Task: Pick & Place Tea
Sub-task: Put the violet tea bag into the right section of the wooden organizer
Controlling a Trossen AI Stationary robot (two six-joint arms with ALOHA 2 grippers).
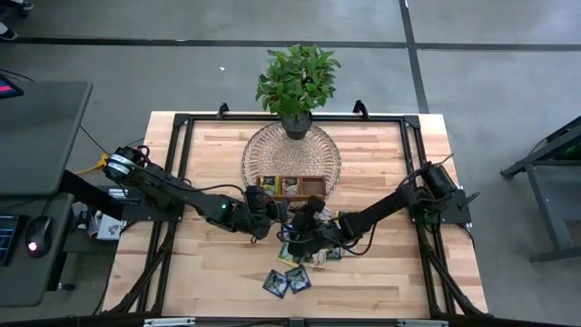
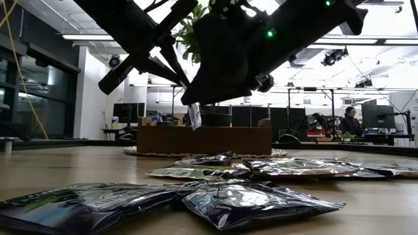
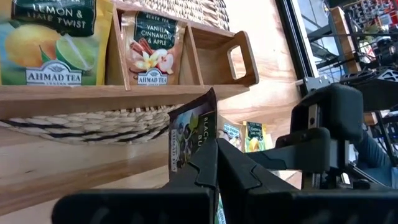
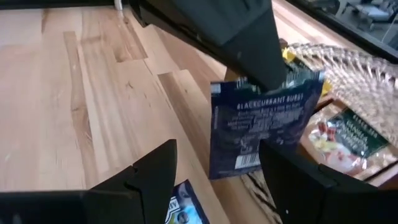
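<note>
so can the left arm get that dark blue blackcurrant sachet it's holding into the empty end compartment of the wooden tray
Probably yes. The left gripper, shut on the dark blue blackcurrant sachet, hangs just outside the wooden tray, and the empty end compartment lies open.

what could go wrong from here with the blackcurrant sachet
The left pincer pinches the blackcurrant sachet by only one edge, so it may swing or slip before reaching the wooden tray. The open right pincer sits right at the sachet and could snag it when either arm moves.
</note>
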